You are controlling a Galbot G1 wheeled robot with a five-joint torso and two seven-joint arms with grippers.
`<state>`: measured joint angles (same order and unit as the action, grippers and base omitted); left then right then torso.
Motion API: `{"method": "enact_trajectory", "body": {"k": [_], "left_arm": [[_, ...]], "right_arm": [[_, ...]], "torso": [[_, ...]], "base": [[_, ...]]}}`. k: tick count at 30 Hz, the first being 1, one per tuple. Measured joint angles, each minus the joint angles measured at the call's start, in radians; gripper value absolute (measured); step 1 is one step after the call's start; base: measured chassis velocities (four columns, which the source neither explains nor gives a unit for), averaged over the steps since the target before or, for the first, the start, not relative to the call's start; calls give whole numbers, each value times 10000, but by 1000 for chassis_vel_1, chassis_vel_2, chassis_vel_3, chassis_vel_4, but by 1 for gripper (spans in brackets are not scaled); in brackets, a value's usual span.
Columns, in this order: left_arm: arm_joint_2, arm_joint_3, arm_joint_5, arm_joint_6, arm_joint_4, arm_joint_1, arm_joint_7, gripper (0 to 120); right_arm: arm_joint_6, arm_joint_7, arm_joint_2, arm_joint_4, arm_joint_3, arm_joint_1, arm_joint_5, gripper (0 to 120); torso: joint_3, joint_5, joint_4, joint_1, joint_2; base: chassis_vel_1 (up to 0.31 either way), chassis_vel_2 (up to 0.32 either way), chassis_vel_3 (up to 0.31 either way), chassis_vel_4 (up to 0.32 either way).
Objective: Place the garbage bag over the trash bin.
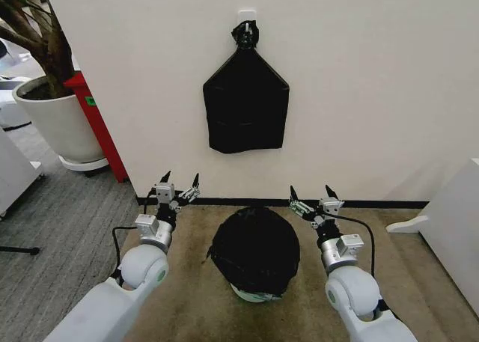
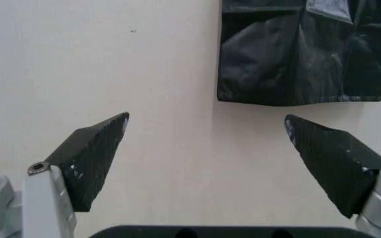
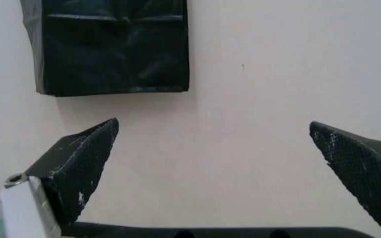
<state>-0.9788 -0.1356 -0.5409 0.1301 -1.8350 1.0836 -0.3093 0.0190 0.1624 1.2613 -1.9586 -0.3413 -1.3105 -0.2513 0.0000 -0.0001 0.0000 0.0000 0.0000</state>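
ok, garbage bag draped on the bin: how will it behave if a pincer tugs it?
The garbage bag looks thin and crinkled, so probably floppy; it would likely stretch or slide rather than hold shape. The trash bin looks small and light, so a sideways tug might tip it.

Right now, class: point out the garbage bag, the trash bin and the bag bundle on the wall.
garbage bag (image 1: 256,246), head view, rumpled top.
trash bin (image 1: 253,295), head view, exposed white edge.
bag bundle (image 1: 245,106), head view, flat middle.
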Motion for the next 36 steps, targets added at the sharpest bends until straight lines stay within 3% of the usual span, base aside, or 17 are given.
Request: {"method": "enact_trajectory", "body": {"k": [36], "left_arm": [[0,0,1,-1,-1,2,-2,91]], "right_arm": [[-4,9,-1,-1,1,2,-5,100]], "torso": [[0,0,0,0,0]], "base": [[0,0,0,0]]}}
